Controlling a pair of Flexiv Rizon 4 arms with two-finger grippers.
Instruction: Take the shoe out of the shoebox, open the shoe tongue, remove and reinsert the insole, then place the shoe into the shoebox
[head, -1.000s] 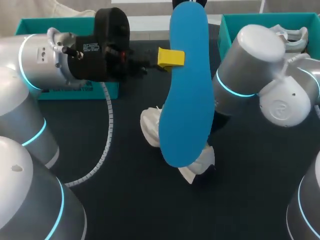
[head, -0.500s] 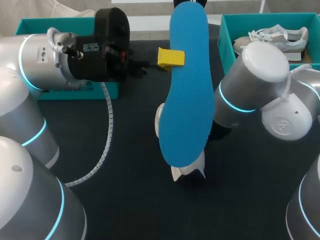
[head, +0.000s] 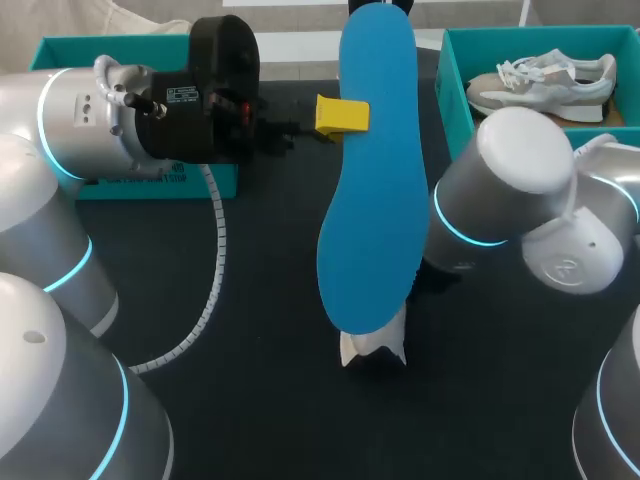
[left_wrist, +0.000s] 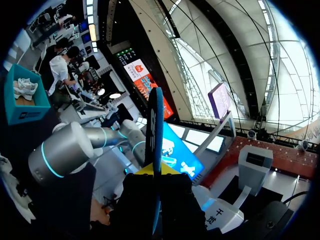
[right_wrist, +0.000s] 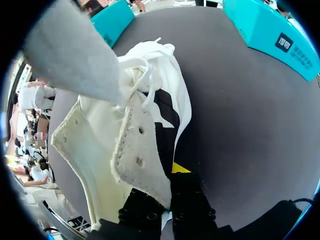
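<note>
Upper centre, the left gripper (head: 338, 116) is closed on a smooth, blue, long-oval insole (head: 372, 190) standing upright. The right gripper (right_wrist: 169, 186) clamps a perforated flap of the soft white shoe (right_wrist: 95, 140).

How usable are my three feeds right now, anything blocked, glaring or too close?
Head view: the blue insole in the left hand hides most of the white shoe and the right hand's fingers. Left wrist view: insole edge-on, bright glare behind it. Right wrist view: shoe crowds the lens just ahead of the right hand.
</note>
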